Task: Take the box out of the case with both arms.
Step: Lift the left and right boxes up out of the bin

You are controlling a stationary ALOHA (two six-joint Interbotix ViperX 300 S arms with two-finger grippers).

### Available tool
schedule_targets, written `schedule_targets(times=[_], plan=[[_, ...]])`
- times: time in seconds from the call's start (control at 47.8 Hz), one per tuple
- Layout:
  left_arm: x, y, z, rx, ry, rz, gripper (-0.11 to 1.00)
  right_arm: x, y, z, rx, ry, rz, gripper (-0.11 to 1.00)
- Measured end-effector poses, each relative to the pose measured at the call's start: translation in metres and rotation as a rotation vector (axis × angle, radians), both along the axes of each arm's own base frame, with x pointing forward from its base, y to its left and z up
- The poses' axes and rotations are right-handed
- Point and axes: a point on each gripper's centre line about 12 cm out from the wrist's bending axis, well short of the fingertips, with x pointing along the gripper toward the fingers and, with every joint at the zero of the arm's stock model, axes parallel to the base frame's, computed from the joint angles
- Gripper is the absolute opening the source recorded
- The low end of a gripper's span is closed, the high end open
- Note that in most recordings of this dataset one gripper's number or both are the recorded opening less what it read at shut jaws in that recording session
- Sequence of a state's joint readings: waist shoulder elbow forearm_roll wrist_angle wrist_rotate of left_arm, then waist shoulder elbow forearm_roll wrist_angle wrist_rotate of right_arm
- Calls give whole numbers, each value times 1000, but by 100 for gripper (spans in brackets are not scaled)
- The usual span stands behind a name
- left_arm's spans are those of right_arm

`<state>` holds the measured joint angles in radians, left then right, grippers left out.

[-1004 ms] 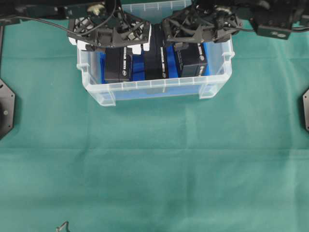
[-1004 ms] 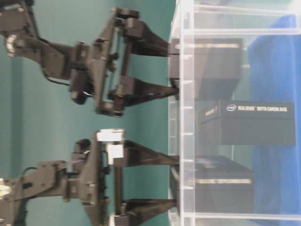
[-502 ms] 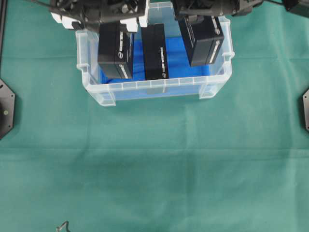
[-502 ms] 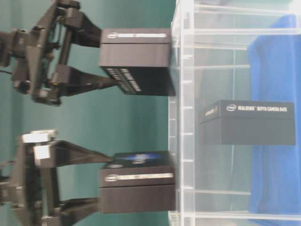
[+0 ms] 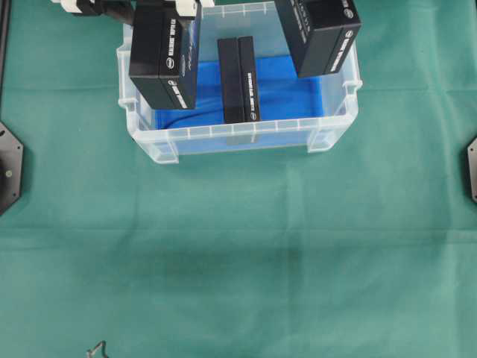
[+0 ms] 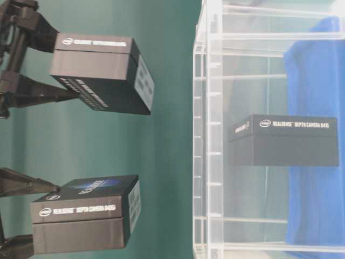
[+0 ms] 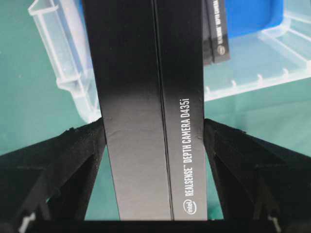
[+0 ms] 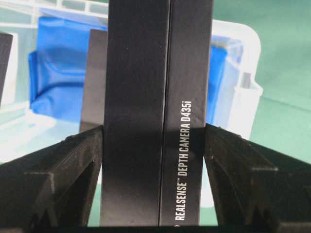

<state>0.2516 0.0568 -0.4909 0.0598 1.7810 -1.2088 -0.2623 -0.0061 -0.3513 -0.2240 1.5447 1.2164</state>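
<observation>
Overhead: the clear case (image 5: 238,138) sits on the green desk (image 5: 238,261). One black box (image 5: 239,80) stands on its blue sheet (image 5: 279,97). The left box (image 5: 164,56) and right box (image 5: 319,33) hang above the case; the arms are almost wholly cut off at the top edge.

Table-level: picture turned sideways. Both lifted boxes are clear of the case rim, the third box is inside; the fingers and part of the upper gripper's body show at the picture's left edge.

Left wrist: the left gripper (image 7: 154,141) has its fingers (image 7: 73,160) clamped on the left box's sides; its base is cut off.

Right wrist: the right gripper (image 8: 154,145) has its fingers (image 8: 233,165) pressed against the right box, which hides much of the case.
</observation>
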Motion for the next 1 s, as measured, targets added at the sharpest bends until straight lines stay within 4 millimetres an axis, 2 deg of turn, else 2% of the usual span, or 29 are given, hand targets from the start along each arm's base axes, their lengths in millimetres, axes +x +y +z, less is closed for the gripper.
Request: schedule_targets(times=[0.125,1.004], plan=[[3,0,2,2,-1,-10,63,-1,2,5,-3,-3,1,66],[4,1,2,2,3,-16,63,-1,3,5,-1,1,4,66]])
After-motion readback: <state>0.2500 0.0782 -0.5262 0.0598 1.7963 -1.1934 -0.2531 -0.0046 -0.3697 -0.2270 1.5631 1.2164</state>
